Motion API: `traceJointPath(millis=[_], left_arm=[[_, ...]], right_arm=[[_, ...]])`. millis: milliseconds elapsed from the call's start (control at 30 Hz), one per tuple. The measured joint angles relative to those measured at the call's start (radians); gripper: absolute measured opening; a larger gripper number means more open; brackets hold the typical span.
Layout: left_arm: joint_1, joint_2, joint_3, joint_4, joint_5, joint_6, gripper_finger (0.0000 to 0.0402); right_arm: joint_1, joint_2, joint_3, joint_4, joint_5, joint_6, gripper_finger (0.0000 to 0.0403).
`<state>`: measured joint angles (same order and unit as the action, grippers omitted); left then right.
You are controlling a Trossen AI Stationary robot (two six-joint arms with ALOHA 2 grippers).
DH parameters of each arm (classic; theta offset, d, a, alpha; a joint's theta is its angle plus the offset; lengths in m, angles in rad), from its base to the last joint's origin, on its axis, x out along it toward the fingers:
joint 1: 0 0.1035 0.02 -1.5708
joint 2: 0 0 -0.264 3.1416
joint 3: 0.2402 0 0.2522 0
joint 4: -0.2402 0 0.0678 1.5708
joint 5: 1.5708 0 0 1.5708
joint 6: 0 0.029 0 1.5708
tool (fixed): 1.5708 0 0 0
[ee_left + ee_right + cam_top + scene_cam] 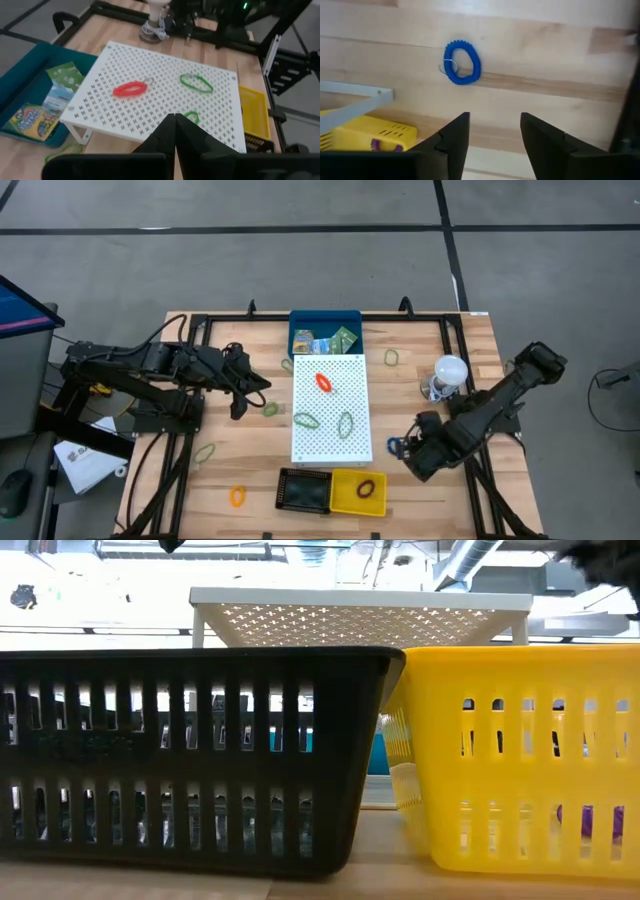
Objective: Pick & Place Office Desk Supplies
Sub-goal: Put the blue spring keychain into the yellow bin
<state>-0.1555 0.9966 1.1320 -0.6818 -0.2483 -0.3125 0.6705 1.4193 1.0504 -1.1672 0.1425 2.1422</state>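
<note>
On the wooden table (250, 450), everything is placed here against the white perforated board (330, 408) at its middle. Well off the board's left side, an orange band (237, 497) lies near the table's front edge, and a pale green band (204, 451) lies a little farther back. The left claw (240, 404) hovers over the wood left of the board, its fingers pressed together on nothing; in its wrist view they meet in a single point (175, 131). A green band (270, 409) lies between that claw and the board's left edge.

On the board itself rest a red band (324, 382) and two green bands, one toward the left (306, 420) and one toward the right (346, 423). Touching the board's far end sits a blue tray (300, 322) holding printed packets (336, 340). Just off the board's near end stand a black basket (303, 490) and, touching it on the right, a yellow basket (360, 491) with a dark band (366, 487) inside; the right wrist view shows a purple one (382, 145) through the yellow wall.

Right of the board, a green band (391, 358) lies near its far corner, and a white bulb-like object (447, 374) stands farther right. A blue coiled band (394, 446) lies on bare wood just beside the board's near right corner. The right claw (412, 452) hangs just past it, fingers spread apart (454, 136) and empty, with the blue coil (462, 62) lying free ahead of them.
</note>
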Motion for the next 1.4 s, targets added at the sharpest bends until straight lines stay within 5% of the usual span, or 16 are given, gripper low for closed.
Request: traceJointPath(millis=[433,1133,1400], left_arm=[[0.0,0.0,0.0,0.038,-0.014,-0.002,0.0],[0.0,0.0,0.0,0.036,-0.014,0.001,0.0],[0.0,0.0,0.0,0.036,-0.034,0.002,0.0]], right_arm=[[-0.14,0.041,-0.184,0.246,-0.054,-0.082,0.0197],[-0.163,0.043,-0.336,0.511,-0.067,-0.123,0.0163],[-0.165,0.152,-0.349,0.578,-0.141,-0.165,0.016]])
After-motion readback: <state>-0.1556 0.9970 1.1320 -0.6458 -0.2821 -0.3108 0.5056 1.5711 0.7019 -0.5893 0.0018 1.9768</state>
